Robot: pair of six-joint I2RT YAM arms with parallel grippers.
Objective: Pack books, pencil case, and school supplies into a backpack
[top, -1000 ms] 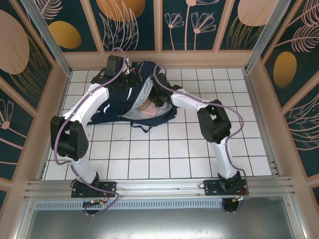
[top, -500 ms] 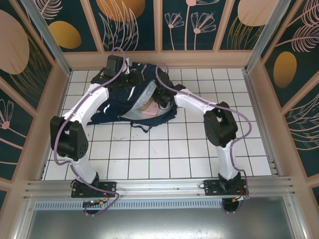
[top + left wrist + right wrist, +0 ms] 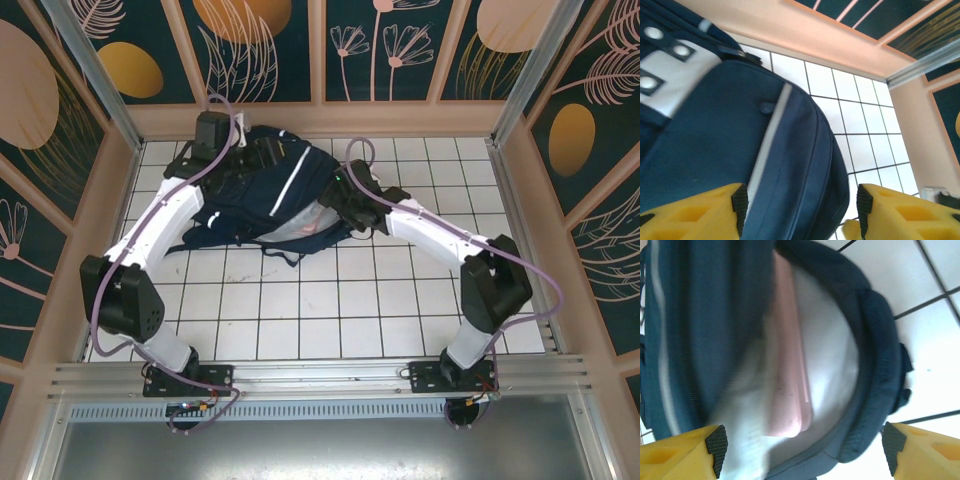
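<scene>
The left jaws stand spread, their yellow fingers (image 3: 700,215) with black pads wide apart and gripping nothing. Under and ahead of them lies the large navy-blue fabric backpack (image 3: 715,150), its white reflective stripe (image 3: 771,135) running from between the two fingers away toward the far end. A grey patch with round studs (image 3: 670,75) sits further ahead, off to the jaws' left side. The bag's rounded edge falls in the gap between the fingers, and beyond it on the right the white-tiled worktop (image 3: 865,145) shows.

The right jaws are also spread wide and pinch nothing, one black pad (image 3: 716,442) at each lower corner of the wrist view. Straight ahead between them gapes the backpack's open mouth (image 3: 875,340), pale grey lining (image 3: 835,365) inside it. A pink rounded flat case (image 3: 790,385) lies in that opening, in line with the middle of the gap, partly under the navy upper flap; the flap's edge is blurred.

From above, the backpack (image 3: 250,205) lies on the worktop (image 3: 330,300) between the two sets of jaws, the left at its far end, the right at its open side, where pink (image 3: 305,228) peeks out.
</scene>
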